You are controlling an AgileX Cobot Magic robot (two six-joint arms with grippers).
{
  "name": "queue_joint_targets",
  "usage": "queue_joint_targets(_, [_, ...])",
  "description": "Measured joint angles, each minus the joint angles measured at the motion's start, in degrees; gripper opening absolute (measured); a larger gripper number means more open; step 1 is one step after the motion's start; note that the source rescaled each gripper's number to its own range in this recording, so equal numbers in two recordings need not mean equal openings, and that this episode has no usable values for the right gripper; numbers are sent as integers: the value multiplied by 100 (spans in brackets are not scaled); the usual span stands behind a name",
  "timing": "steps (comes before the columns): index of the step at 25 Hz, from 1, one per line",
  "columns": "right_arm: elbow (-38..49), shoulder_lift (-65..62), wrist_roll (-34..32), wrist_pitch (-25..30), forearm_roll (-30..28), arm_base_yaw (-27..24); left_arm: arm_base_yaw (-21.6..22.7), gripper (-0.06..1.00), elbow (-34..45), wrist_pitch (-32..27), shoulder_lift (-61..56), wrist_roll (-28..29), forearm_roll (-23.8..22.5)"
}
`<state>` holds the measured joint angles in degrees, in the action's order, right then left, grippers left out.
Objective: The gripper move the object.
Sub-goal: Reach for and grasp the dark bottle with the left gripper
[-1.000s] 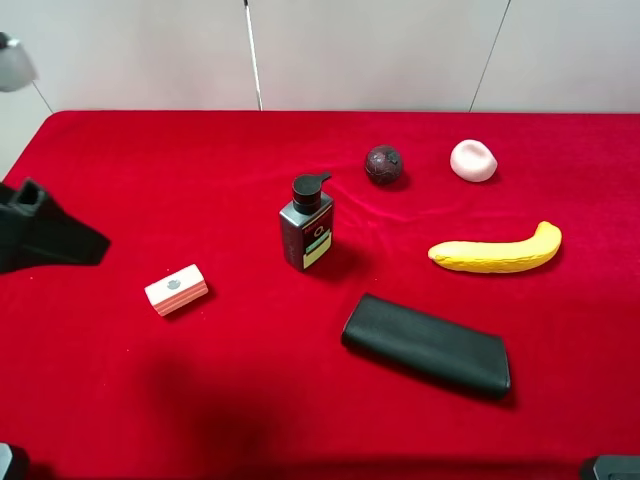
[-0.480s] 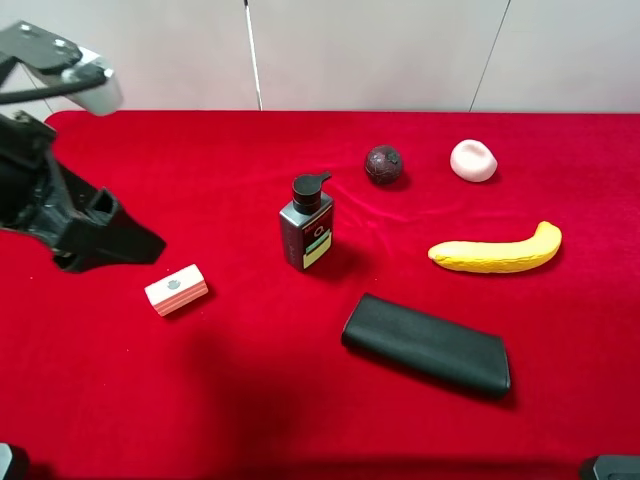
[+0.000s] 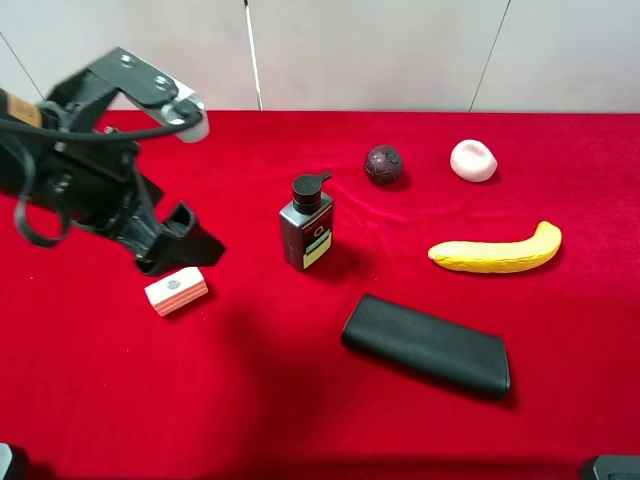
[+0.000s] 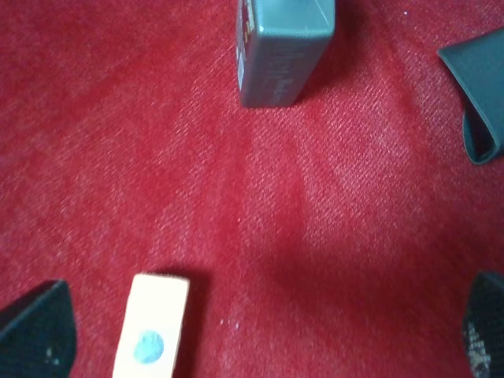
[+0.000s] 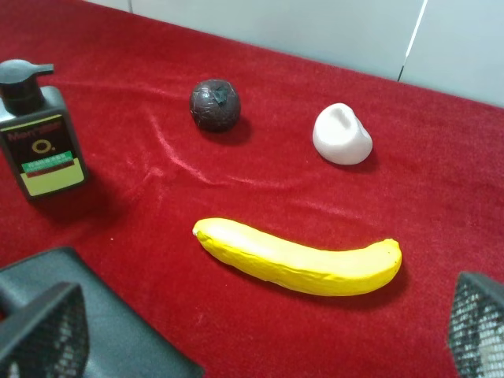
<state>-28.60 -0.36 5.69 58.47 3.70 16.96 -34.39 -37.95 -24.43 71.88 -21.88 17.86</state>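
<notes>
While looking down on the red tabletop, can see the left hand spread wide, holding nothing, near the bottle, over the small block.

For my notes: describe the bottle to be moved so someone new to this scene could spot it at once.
On the red table, look near the middle, between the pink-and-white block and the dark ball. The pump bottle stands upright there, apart from both. It alone stands tall: dark grey body, black pump head, yellow-green label.
</notes>
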Motion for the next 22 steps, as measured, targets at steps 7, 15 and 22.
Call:
queue_joint_targets(7, [0, 0, 0, 0, 0, 0, -296, 96, -7, 762, 577, -79, -37])
queue_joint_targets(15, [0, 0, 0, 6, 0, 0, -420, 94, -270, 1478, 1408, -98, -302])
queue_joint_targets(22, [0, 0, 0, 6, 0, 0, -591, 94, -778, 1669, 2082, -98, -433])
